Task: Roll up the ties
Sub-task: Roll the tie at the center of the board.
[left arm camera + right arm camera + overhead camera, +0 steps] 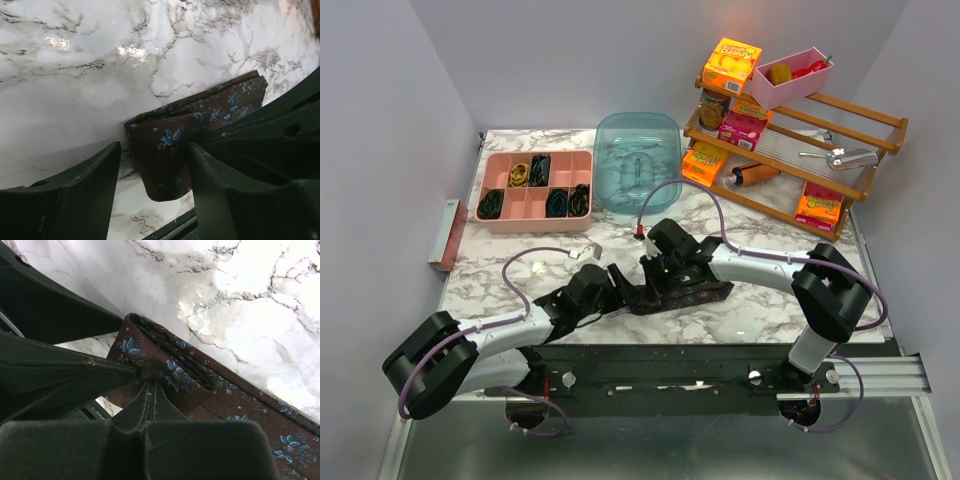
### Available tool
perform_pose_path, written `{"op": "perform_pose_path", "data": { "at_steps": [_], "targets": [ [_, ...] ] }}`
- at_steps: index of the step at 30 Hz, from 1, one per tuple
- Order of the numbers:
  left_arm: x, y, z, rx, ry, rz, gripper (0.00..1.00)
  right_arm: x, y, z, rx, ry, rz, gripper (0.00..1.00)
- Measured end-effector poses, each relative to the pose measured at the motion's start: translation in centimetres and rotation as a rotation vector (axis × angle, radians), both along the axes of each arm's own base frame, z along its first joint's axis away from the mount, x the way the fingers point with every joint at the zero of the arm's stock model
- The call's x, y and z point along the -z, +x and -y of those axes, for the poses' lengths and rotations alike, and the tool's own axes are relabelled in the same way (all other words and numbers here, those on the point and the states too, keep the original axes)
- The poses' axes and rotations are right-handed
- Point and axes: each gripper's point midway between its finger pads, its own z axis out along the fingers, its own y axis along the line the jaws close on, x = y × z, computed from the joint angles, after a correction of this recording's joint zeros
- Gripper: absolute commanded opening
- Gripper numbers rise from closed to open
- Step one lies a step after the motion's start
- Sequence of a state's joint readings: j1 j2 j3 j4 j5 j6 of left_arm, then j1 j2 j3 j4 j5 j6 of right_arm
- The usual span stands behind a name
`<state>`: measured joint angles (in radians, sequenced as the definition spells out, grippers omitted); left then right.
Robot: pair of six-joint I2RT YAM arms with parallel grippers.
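Note:
A dark brown tie (698, 293) with small blue flowers lies folded in layers on the marble table near the front edge. It also shows in the left wrist view (170, 145) and the right wrist view (200, 375). My left gripper (623, 290) is open, its two fingers straddling the tie's folded end (155, 152) without closing on it. My right gripper (658, 283) is shut, its joined tips (150, 386) pressing down on the tie right beside the left gripper. The right gripper's body fills the right side of the left wrist view (280, 135).
A pink divided tray (535, 213) at the back left holds several small dark rolled ties. A blue translucent container (638, 160) stands behind the grippers. A wooden rack (865, 130) with boxes and cans is at the back right. The metal front rail (700, 355) is close.

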<state>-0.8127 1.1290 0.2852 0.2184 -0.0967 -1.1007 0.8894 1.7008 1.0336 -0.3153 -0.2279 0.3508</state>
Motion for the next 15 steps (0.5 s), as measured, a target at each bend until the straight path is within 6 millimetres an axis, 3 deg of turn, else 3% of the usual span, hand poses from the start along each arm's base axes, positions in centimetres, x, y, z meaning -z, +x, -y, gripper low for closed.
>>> {"op": "perform_pose_path", "data": {
  "at_steps": [6,15],
  "targets": [
    [-0.4,0.0,0.7,0.018,-0.049,0.016,0.61,0.1,-0.1,0.0,-0.003,0.008,-0.002,0.00],
    [0.7,-0.5,0.7,0.013,-0.082,0.001,0.63,0.1,-0.1,-0.1,-0.007,0.018,-0.014,0.00]
  ]
}}
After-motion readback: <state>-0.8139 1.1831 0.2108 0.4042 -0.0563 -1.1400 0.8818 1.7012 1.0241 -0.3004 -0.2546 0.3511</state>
